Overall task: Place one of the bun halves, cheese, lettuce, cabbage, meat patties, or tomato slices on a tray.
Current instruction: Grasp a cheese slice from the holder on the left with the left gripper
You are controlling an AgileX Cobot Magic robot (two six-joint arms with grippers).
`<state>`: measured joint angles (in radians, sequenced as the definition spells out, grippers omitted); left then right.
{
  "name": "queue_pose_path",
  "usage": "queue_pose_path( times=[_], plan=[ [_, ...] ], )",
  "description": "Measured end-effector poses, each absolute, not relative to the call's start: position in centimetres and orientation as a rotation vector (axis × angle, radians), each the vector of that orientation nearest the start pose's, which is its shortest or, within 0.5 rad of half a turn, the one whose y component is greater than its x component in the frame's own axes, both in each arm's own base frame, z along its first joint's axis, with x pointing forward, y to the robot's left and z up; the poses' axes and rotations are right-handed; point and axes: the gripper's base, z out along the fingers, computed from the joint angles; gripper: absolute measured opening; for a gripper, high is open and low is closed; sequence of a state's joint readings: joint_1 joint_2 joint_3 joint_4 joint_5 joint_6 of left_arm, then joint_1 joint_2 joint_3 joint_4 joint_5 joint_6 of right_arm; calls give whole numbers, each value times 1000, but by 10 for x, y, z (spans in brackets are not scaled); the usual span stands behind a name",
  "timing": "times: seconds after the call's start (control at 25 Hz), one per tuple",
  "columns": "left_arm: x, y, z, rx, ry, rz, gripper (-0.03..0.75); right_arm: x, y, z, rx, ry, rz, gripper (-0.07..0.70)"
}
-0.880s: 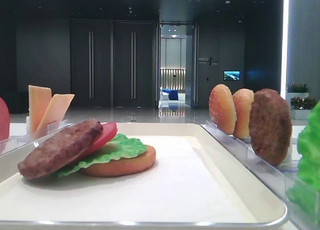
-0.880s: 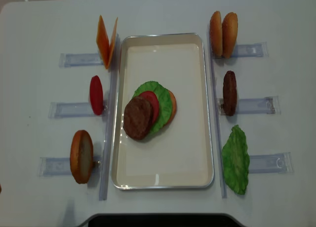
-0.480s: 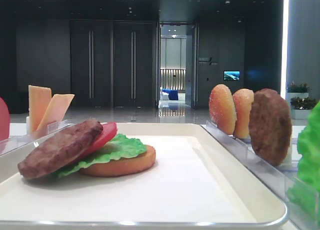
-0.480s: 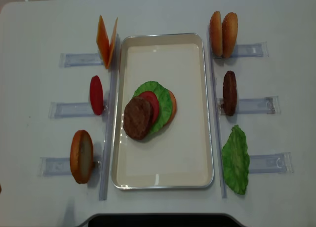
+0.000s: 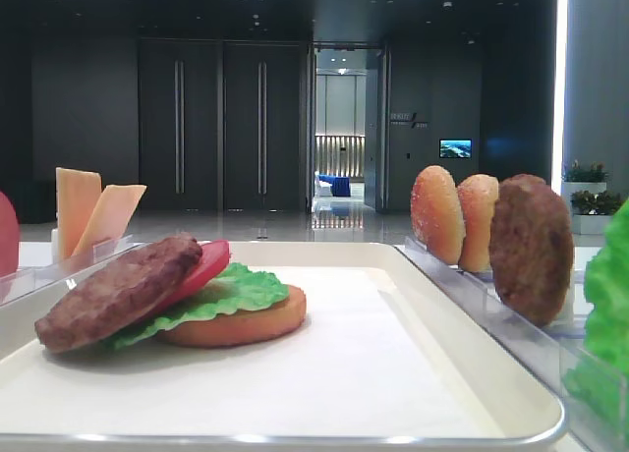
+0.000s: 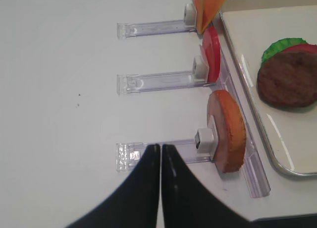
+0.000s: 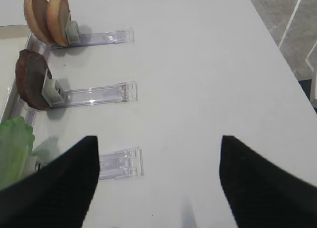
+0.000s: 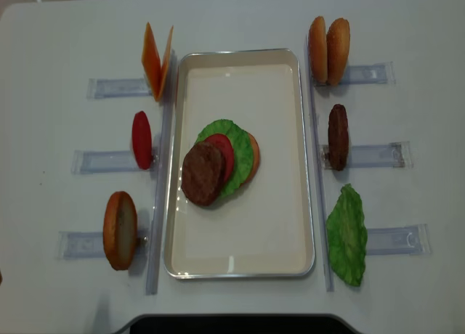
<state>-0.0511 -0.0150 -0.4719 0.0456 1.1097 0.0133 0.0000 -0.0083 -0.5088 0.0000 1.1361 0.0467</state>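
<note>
Left gripper (image 6: pixel 160 151): fingers pressed together, holding nothing, above the bare table. Just to its right, a bun half (image 6: pixel 227 130) stands on edge in a clear rack (image 6: pixel 163 152); further on, a tomato slice (image 6: pixel 212 54) and the cheese (image 6: pixel 208 6). The tray (image 8: pixel 285 203) carries a stacked bun, lettuce (image 8: pixel 240 151), tomato and meat patty (image 8: pixel 203 173). Right gripper (image 7: pixel 157 161): fingers spread wide, empty; more lettuce (image 7: pixel 15 147) lies to its left.

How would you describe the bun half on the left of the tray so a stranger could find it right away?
Start at the tray in the middle of the table, then look at the three clear racks along its left side. The bun half stands on edge in the rack nearest the table's front edge. Unlike the red tomato slice and the cheese in the racks beyond it, it is a round golden-orange piece.
</note>
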Motion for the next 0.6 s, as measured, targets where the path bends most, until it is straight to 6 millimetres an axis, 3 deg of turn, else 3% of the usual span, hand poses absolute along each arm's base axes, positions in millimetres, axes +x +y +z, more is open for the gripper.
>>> queue_pose_path(
  times=[0.6],
  plan=[
    [-6,4,266,65,2105,32,-1,-10,0,274,49,2102,28,486]
  ],
)
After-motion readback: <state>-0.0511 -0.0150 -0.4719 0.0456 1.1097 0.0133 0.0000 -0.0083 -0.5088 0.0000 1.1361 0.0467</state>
